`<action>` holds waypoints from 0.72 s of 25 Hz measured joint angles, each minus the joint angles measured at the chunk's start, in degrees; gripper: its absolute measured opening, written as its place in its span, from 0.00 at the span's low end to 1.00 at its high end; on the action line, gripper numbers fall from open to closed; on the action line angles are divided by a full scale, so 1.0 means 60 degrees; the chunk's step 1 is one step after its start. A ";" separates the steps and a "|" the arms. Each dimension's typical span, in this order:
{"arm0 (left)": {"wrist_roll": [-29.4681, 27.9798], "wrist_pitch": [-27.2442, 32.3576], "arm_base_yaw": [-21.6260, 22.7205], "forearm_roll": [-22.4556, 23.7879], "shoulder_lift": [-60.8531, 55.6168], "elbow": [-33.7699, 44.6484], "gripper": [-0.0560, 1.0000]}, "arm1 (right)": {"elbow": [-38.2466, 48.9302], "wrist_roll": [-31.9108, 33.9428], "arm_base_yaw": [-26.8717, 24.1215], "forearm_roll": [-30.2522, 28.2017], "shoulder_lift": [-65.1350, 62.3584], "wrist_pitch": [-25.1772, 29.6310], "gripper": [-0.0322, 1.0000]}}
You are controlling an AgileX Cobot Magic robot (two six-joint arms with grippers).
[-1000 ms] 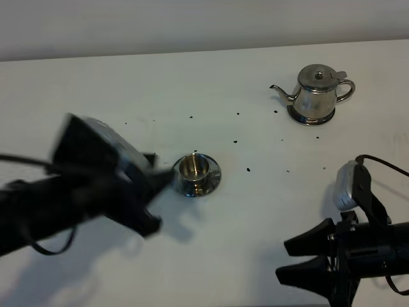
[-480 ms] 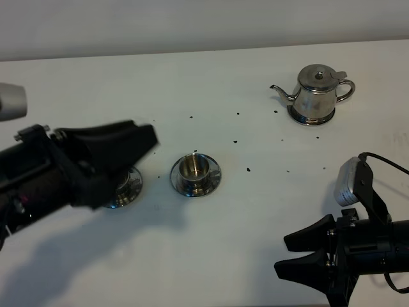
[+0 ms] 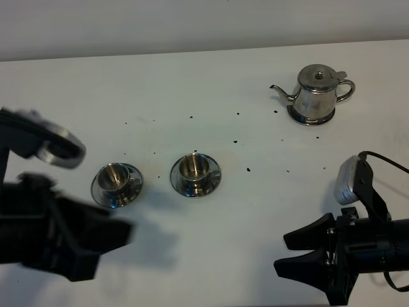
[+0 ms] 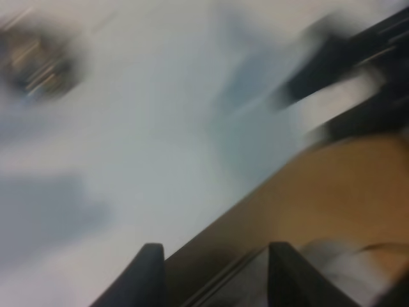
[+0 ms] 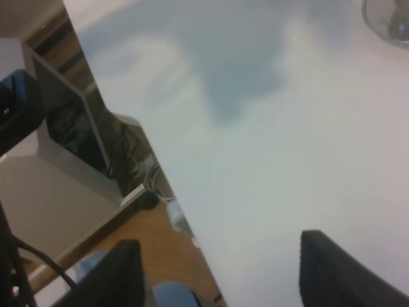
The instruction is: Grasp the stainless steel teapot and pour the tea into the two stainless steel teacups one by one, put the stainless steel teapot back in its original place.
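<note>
Nearest me, the black right gripper (image 3: pixel 293 254) hangs with fingers spread, empty. The blurred black left gripper (image 4: pixel 216 257) shows its fingers apart, empty too. Halfway back sit two small shiny steel cups on saucers, the left teacup (image 3: pixel 115 180) and the right teacup (image 3: pixel 193 167). Well beyond them, the squat shiny steel teapot (image 3: pixel 316 93) stands upright on its round steel coaster (image 3: pixel 307 121). Untouched, I'd say: grasp, both pours and return all remain.

Plain white desk (image 3: pixel 192 83) with little dark specks (image 3: pixel 235 141) scattered on it; pale bare wall (image 3: pixel 192 25) behind; brown wooden floor (image 4: pixel 332 185) past the edge; soft, even-ish light
</note>
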 joint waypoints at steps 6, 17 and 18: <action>-0.2382 0.1473 0.0000 0.3959 -0.0158 0.0560 0.44 | -0.0587 0.0313 0.0000 -0.0020 0.0011 0.0000 0.53; -0.1563 0.1432 0.0000 0.3748 -0.3178 0.2507 0.44 | -0.1090 0.0523 0.0000 -0.0031 0.0011 0.0270 0.53; -0.1512 0.1525 0.0000 0.3748 -0.3605 0.2569 0.44 | -0.1098 0.0523 0.0000 -0.0020 0.0011 0.0280 0.53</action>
